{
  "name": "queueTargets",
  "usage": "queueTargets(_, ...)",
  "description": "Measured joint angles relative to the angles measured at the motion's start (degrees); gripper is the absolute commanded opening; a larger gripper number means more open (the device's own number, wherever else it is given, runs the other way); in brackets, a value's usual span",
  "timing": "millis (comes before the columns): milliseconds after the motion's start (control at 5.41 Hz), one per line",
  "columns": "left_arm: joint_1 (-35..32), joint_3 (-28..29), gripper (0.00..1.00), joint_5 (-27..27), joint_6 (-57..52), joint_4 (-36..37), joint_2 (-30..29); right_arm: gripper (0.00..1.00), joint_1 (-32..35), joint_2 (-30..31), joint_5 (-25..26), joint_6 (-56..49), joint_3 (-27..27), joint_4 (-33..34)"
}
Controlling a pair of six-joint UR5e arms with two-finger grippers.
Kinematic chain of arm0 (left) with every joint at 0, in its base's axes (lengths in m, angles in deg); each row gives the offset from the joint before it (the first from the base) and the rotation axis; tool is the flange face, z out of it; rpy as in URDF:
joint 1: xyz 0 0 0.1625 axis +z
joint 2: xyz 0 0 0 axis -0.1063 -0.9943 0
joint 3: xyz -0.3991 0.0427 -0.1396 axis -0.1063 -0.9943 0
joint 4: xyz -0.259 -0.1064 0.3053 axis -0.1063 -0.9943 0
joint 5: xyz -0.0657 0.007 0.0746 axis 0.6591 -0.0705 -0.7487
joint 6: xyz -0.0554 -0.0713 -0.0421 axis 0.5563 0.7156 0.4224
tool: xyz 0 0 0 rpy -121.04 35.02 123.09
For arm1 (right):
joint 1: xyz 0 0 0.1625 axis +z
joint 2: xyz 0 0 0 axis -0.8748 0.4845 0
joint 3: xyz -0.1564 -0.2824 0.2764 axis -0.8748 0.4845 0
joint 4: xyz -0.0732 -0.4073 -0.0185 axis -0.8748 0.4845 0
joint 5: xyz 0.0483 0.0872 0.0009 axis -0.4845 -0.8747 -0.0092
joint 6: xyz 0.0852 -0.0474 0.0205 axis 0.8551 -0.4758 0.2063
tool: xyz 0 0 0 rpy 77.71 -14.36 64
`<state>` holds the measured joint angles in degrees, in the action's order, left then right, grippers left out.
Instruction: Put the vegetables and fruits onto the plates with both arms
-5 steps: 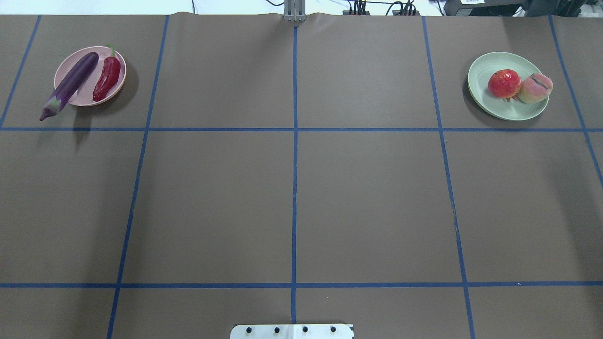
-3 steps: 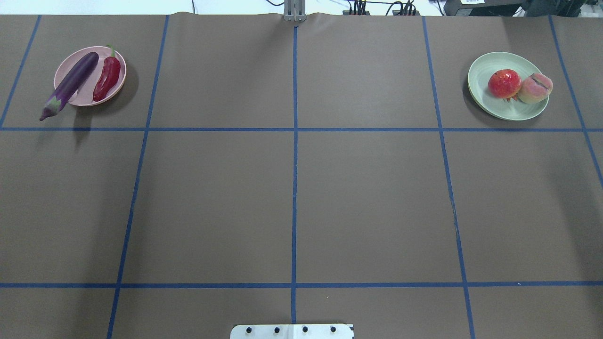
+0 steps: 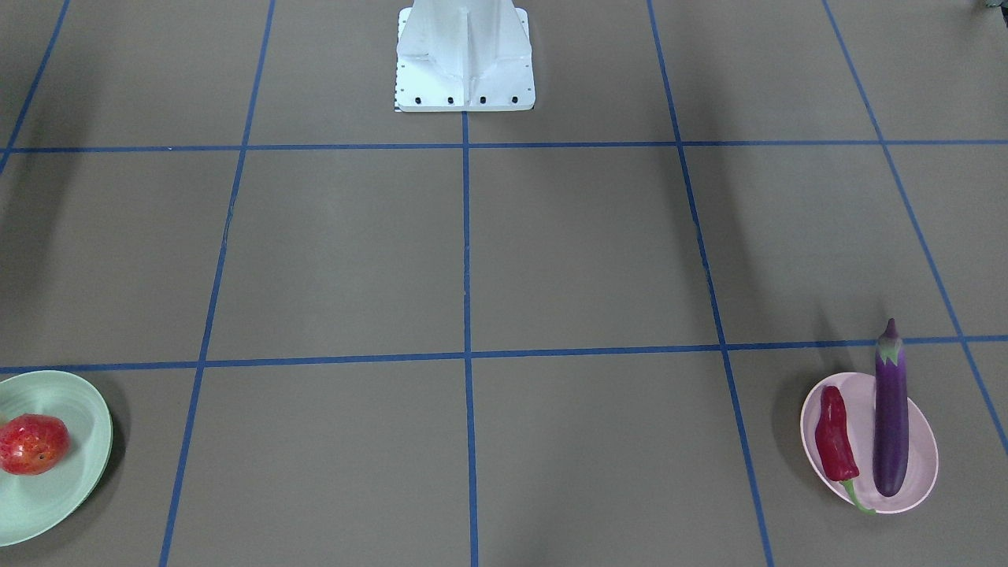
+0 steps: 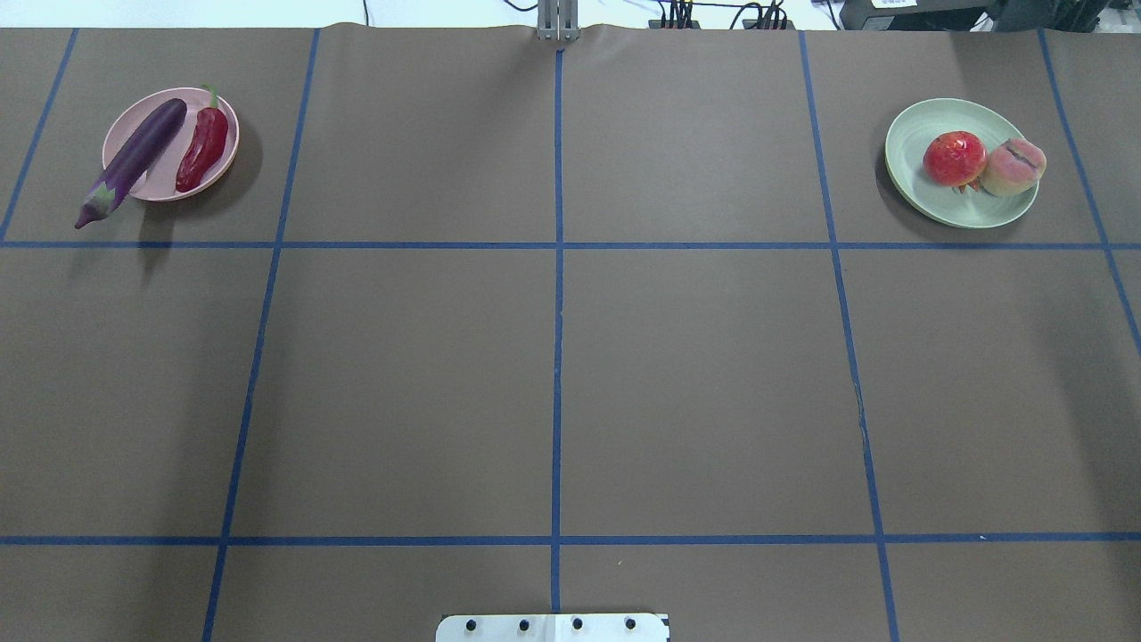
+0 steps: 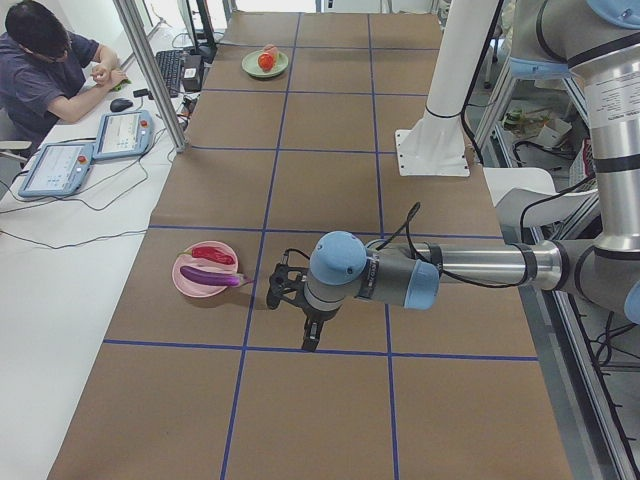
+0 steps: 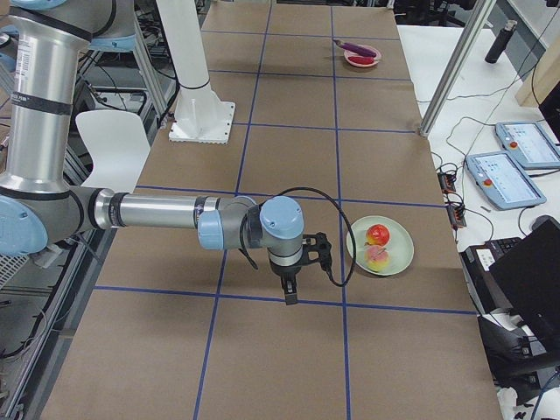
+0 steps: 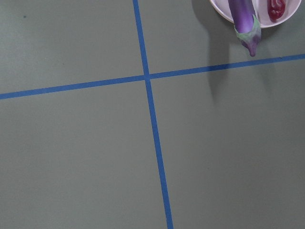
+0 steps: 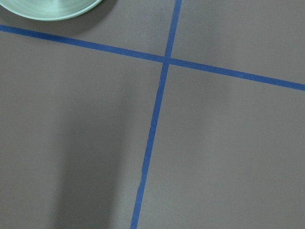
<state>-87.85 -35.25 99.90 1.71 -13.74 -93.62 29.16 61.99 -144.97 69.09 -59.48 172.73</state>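
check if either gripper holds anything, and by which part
Nothing held: eggplant and chili lie on the pink plate, red fruit and peach on the green plate.

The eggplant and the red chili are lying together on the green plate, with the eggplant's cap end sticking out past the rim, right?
Not the green plate: the overhead exterior view shows the eggplant and the red chili lying together on the pink plate, with the eggplant's cap end sticking out past the rim.

A pink plate (image 3: pixel 923 471) near one tabletop (image 3: pixel 591 252) corner holds an eggplant (image 3: pixel 890 429) and a chili (image 3: pixel 833 437); a green plate (image 3: pixel 75 484) at the opposite corner holds a red fruit (image 3: pixel 31 445).
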Motion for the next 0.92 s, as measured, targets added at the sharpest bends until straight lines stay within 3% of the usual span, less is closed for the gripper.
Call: queueTargets(925,0.0,-0.9,1.00,-0.2,-0.1,-0.1,-0.1,1.00,0.0,0.2,0.1,-0.5,0.1,-0.2)
